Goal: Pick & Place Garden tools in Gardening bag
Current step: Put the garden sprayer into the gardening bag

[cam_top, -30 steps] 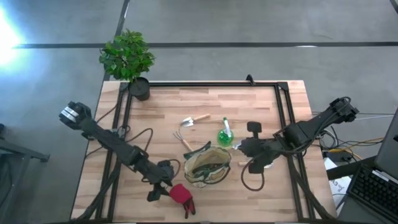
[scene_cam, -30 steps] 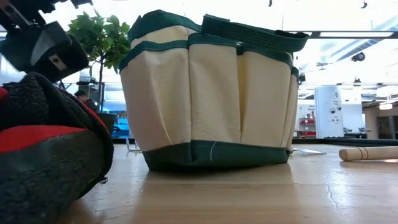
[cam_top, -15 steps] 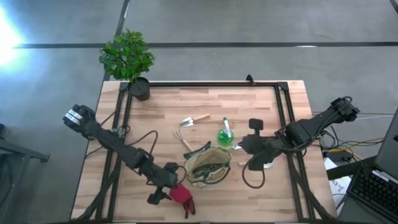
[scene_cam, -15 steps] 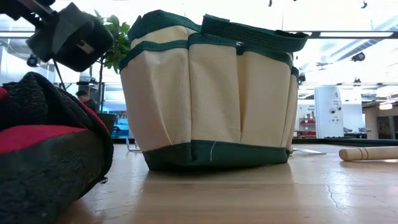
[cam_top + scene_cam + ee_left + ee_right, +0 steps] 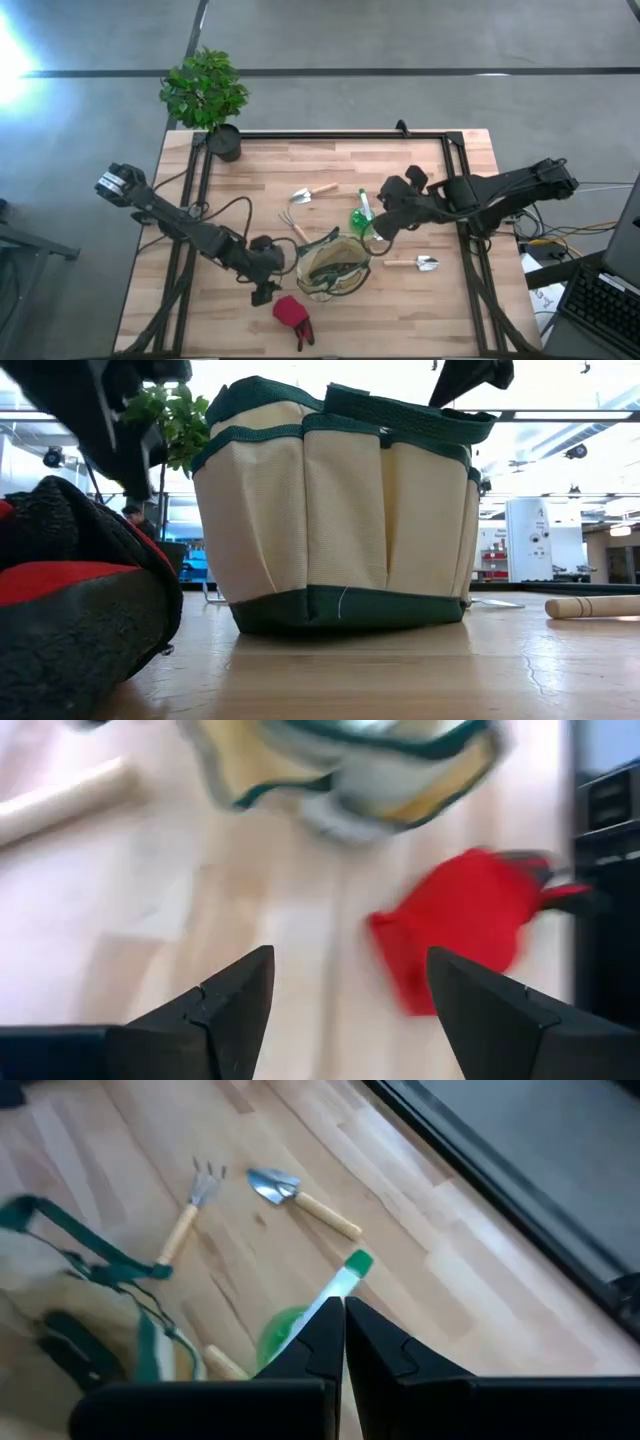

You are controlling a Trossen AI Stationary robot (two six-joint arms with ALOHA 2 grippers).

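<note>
The tan bag with green trim (image 5: 333, 265) stands open at mid-table; it also shows in the low view (image 5: 340, 510). The red glove (image 5: 292, 315) lies flat near the front edge. My left gripper (image 5: 262, 292) hangs open and empty just left of the glove (image 5: 460, 940). My right gripper (image 5: 378, 234) is shut and empty, hovering by the green spray bottle (image 5: 285, 1330), which stands upright behind the bag. One trowel (image 5: 412, 262) lies right of the bag, and another trowel (image 5: 313, 192) and the rake (image 5: 295, 225) lie behind it.
A potted plant (image 5: 208, 95) stands at the far left corner. Black rails (image 5: 330, 134) frame the table's far edge and its sides. In the low view the trowel's wooden handle (image 5: 595, 605) lies at the right and the glove (image 5: 80, 610) fills the near left.
My right gripper has swung from beside the bag's right side toward the far left, up to the spray bottle; the trowel now shows on the table where it stood. My left gripper has drawn a little away from the red glove, which stays where it was.
</note>
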